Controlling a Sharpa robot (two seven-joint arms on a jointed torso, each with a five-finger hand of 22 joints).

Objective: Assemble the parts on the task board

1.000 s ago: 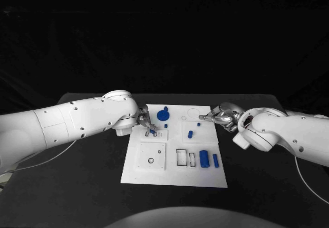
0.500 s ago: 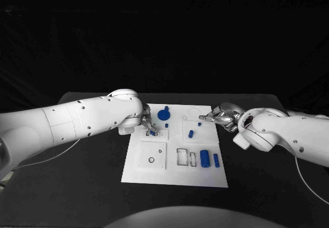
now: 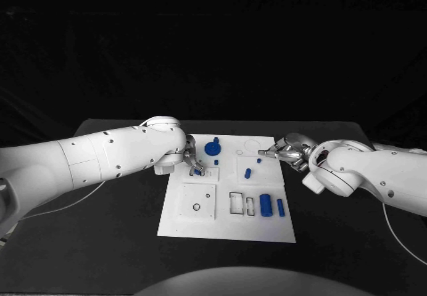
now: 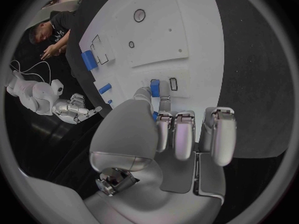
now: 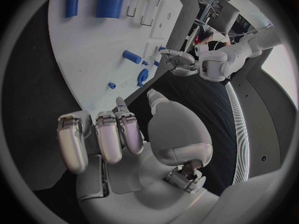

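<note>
a small blue rectangular peg (image 4: 154,87) is being pinched by the left hand (image 3: 189,158) and seated into the white plastic task board (image 3: 226,229), calling for downward pressing, while the right hand (image 3: 286,151) is being held empty, fingers curled.

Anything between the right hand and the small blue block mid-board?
Nothing visible. The right hand hovers at the task board's far right edge, and bare white board lies between it and the small blue block. The left hand works on the opposite side.

The left robot hand (image 3: 189,161) grips the small blue part (image 4: 154,88).
</note>
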